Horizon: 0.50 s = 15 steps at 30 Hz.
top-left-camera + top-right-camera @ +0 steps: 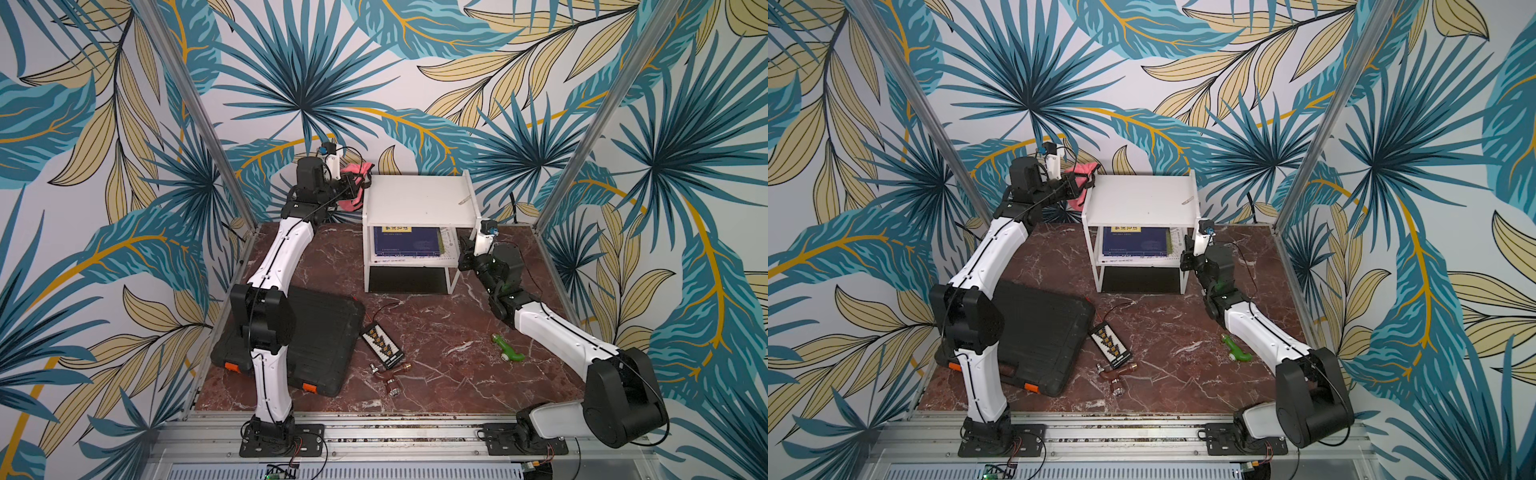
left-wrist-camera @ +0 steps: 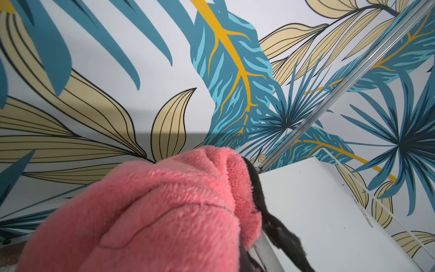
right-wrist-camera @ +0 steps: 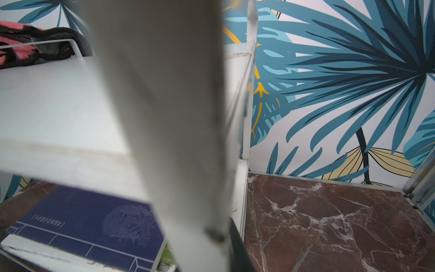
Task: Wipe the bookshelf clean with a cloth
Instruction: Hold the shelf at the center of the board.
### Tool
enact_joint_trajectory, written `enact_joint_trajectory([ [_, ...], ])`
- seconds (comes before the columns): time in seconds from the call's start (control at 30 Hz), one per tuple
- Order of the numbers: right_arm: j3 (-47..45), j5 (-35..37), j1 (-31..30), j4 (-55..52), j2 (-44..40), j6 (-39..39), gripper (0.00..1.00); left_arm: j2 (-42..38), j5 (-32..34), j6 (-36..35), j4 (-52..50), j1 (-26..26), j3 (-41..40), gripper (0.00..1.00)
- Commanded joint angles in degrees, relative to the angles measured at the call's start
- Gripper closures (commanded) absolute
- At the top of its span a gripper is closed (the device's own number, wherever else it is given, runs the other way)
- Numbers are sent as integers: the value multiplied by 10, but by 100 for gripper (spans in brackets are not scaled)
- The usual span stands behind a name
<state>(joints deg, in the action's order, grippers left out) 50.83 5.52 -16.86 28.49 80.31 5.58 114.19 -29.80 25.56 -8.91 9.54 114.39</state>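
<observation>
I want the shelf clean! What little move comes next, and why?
Probably sweep the left tool and its pink cloth forward and down along the bookshelf's left side: it sits bunched at one corner, and the right tool seems to grip a leg.

Bookshelf (image 1: 415, 199) at back centre of table (image 1: 436, 316). Book (image 1: 405, 241) lies on its lower shelf. Cloth (image 1: 353, 170) raised at top shelf's left rear corner. Case (image 1: 324, 332) front left, board (image 1: 382, 344) just right of it, toy (image 1: 508, 348) front right.
</observation>
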Motion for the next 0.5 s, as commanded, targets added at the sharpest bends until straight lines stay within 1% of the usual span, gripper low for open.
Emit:
enact_joint_trajectory([
  [0.0,-19,-18,-3,-15,-16,94,100,-116,-68,-3,39,21,-117,100],
  [0.1,-22,-16,-3,-9,-15,99,100,-242,-73,2,51,22,-273,100],
  [0.17,-23,-16,-4,-4,-13,104,100,-346,-60,4,51,29,-364,100],
  [0.2,-24,-16,-3,-1,-12,106,100,-396,-47,-3,31,33,-397,100],
  [0.27,-25,-14,-3,3,-10,110,100,-481,8,-25,-33,48,-437,100],
  [0.3,-26,-14,-3,4,-11,110,100,-514,34,-44,-61,64,-444,100],
  [0.33,-27,-12,-3,4,-11,110,100,-536,66,-70,-118,86,-438,100],
  [0.37,-28,-11,-3,3,-13,109,100,-548,103,-92,-167,119,-421,100],
  [0.4,-28,-8,-2,2,-15,108,100,-544,142,-118,-204,151,-388,100],
  [0.47,-28,-6,-4,-1,-17,106,100,-506,200,-158,-245,200,-321,100],
])
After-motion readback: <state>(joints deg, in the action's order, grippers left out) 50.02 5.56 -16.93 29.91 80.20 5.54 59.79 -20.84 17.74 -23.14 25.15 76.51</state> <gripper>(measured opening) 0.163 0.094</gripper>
